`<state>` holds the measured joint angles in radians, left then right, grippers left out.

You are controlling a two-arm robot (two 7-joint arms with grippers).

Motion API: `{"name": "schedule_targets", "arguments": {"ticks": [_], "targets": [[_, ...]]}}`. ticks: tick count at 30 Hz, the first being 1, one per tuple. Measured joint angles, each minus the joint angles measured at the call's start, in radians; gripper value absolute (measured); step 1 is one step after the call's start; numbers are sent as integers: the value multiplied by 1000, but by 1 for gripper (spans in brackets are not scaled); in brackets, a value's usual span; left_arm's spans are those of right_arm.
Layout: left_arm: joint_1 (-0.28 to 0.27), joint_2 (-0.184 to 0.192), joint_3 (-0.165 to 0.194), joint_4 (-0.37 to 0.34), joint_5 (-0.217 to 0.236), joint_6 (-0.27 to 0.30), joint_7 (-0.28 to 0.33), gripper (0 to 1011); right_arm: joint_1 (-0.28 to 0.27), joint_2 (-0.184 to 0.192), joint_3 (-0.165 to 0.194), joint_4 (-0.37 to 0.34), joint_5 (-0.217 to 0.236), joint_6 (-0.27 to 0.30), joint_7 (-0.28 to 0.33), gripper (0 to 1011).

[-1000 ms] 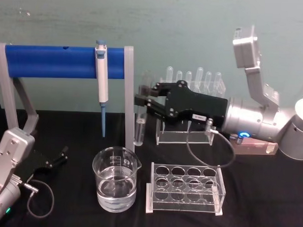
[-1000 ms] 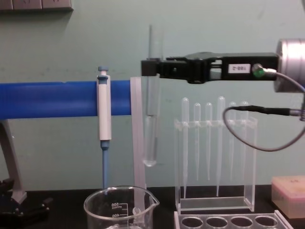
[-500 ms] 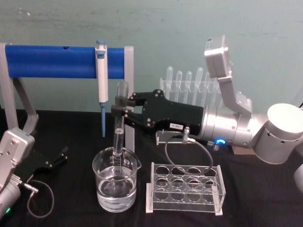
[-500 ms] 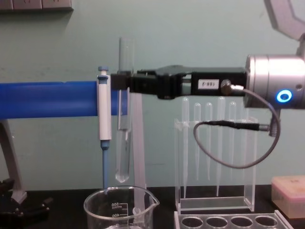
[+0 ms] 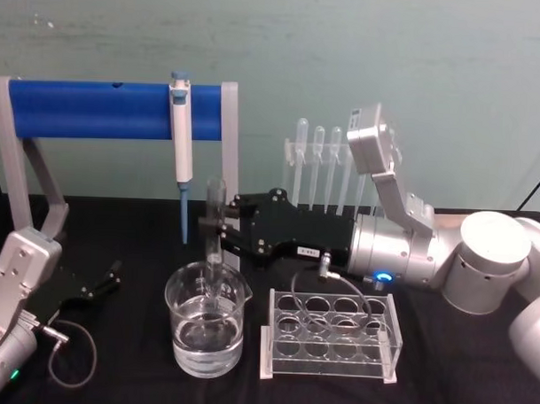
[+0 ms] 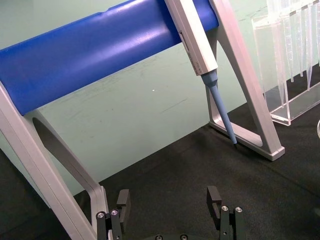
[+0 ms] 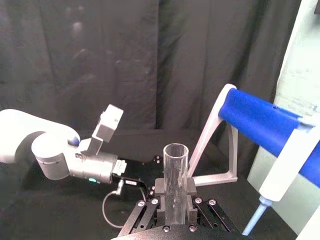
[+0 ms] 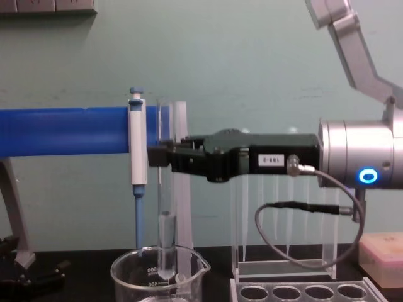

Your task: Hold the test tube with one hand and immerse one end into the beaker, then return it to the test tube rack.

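My right gripper (image 5: 216, 228) is shut on the test tube (image 5: 214, 220), a clear glass tube held upright by its middle. The test tube (image 8: 165, 195) hangs over the beaker (image 8: 132, 272), and its lower end is below the rim. I cannot tell whether it touches the water. The beaker (image 5: 183, 316) stands at front centre, about a third full of clear water. From the right wrist view I look down on the tube's open top (image 7: 175, 152), clamped between the black fingers (image 7: 191, 189). My left gripper (image 6: 169, 205) rests open at the table's left, (image 5: 99, 283) in the head view.
A grey stand with a blue bar (image 5: 96, 109) holds a white-and-blue pipettor (image 5: 180, 132) just behind the beaker. A clear rack of holes (image 5: 332, 335) sits right of the beaker. Plastic pipettes (image 5: 317, 164) stand in a rack behind my right arm. A pinkish box (image 8: 381, 248) lies far right.
My right gripper carried the test tube left and down. Its lower end went from beside the stand's post to above the beaker, then below the rim.
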<state>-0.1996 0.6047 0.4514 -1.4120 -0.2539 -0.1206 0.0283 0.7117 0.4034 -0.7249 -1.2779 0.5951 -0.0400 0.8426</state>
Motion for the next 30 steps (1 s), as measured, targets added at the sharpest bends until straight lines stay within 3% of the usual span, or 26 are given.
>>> {"name": "schedule_targets", "arguments": {"ticks": [15,30], "targets": [[0,0,0,0,0,0,0,1000,-38,-31,2,80,-47,-83,26,226],[0,0,0,0,0,0,0,1000,-58,-66,13,157,-85,-131,29,226]]}}
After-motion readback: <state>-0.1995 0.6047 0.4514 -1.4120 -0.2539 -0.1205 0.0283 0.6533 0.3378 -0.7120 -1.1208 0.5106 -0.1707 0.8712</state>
